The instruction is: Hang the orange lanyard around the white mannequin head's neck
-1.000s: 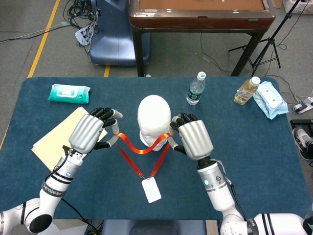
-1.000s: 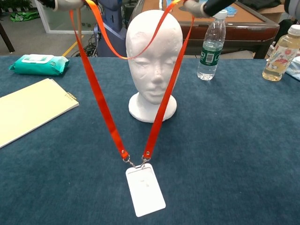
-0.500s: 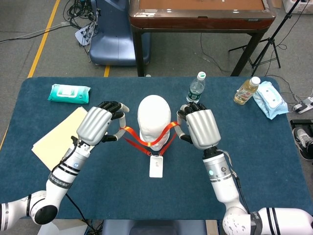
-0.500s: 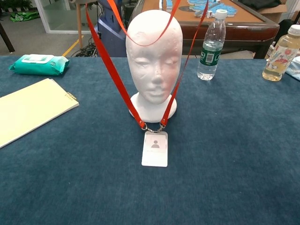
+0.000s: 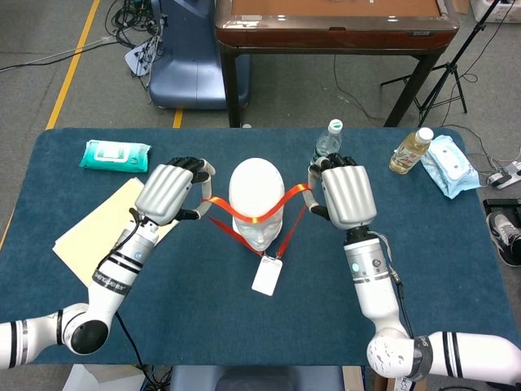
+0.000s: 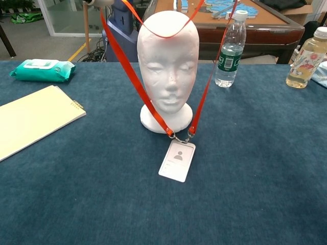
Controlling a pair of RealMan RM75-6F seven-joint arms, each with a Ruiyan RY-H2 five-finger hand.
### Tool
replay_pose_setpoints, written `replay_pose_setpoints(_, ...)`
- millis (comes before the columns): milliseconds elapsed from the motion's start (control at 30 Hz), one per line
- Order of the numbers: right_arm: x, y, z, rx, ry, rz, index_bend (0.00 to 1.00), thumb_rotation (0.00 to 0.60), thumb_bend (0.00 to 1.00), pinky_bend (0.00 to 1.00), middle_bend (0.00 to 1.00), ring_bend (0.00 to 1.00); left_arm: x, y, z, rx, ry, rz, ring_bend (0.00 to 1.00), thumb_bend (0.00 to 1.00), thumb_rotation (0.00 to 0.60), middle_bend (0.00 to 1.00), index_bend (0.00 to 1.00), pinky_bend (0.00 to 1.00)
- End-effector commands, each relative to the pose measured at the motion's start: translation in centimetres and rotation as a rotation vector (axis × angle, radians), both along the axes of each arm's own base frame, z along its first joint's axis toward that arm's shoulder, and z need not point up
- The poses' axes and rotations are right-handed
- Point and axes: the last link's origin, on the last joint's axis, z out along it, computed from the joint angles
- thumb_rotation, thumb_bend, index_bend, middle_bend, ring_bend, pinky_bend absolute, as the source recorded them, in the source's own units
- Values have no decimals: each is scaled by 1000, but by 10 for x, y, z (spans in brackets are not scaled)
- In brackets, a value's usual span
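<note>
Over the mannequin head (image 5: 256, 199) my left hand (image 5: 167, 190) and right hand (image 5: 346, 194) each grip the orange lanyard (image 6: 145, 99), back loop hanging in front of the forehead. Risk: strap snags there, tipping it.

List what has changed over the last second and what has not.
Both hands, left hand and right hand, carried the orange lanyard forward, away from the robot. Its far loop now hangs in front of the forehead of the white mannequin head, and the badge has lifted toward the head's base. Both hands kept their hold. The head, notepad and bottles stayed put.
</note>
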Motion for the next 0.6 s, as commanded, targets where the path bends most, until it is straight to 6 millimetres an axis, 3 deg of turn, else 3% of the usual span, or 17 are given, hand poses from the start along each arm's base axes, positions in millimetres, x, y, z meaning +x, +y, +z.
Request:
replay_pose_setpoints(33,-2,-9,3,-13,-16,-26,643,600,437,393,474,333,4,7,3,15,-9,11,244,329,600,322,634,237)
replay_pose_setpoints(600,-8,-38,12,-64,-34,-115,643,600,436,388,475,333,12,34,-1,69,5,78,242,329,600,322,634,237)
